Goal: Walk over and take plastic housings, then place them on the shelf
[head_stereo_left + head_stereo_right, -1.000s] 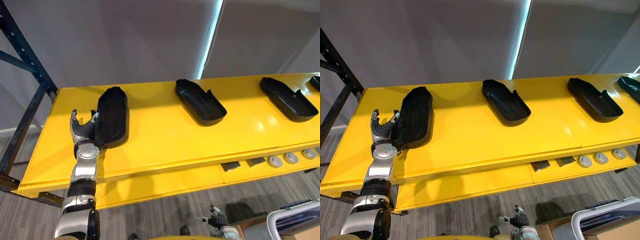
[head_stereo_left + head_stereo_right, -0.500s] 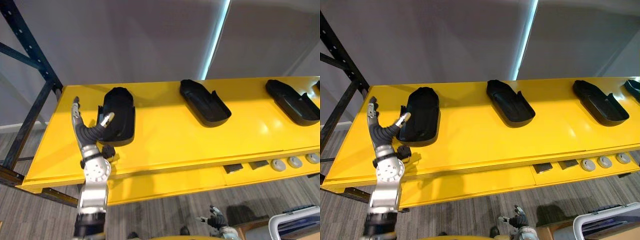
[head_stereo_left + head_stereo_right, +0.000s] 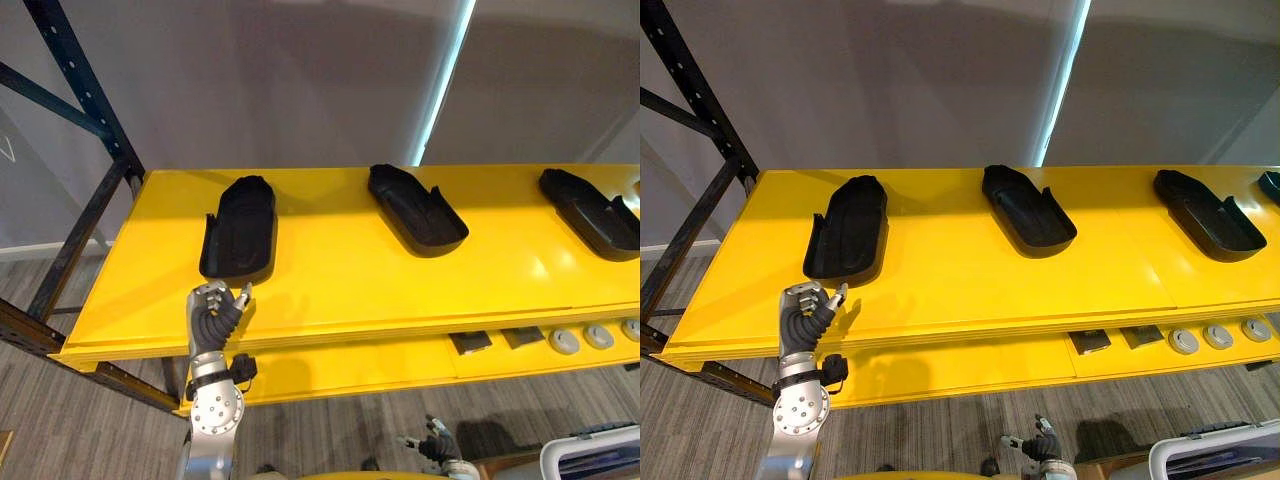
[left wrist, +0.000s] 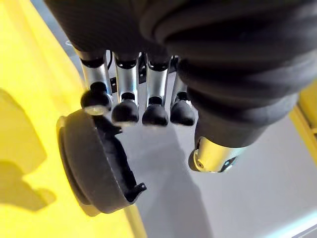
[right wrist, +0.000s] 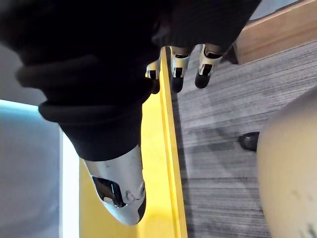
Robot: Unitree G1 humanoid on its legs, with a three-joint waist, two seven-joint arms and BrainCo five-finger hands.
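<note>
1. Leftmost black moulded plastic housing [image 3: 240, 228] lies on the yellow metal shelf [image 3: 340, 275]; second black housing [image 3: 417, 209] and third black housing [image 3: 592, 208] sit further right
2. Left hand [image 3: 214, 310] is just in front of the leftmost housing, not touching it, fingers curled in, empty
3. Right hand [image 3: 432, 442] hangs low over the grey plank floor [image 3: 330, 430], fingers loosely relaxed

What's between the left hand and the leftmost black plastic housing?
Nothing; the left hand's fingertips come right up to the near edge of the leftmost black plastic housing; both eye views show it.
</note>
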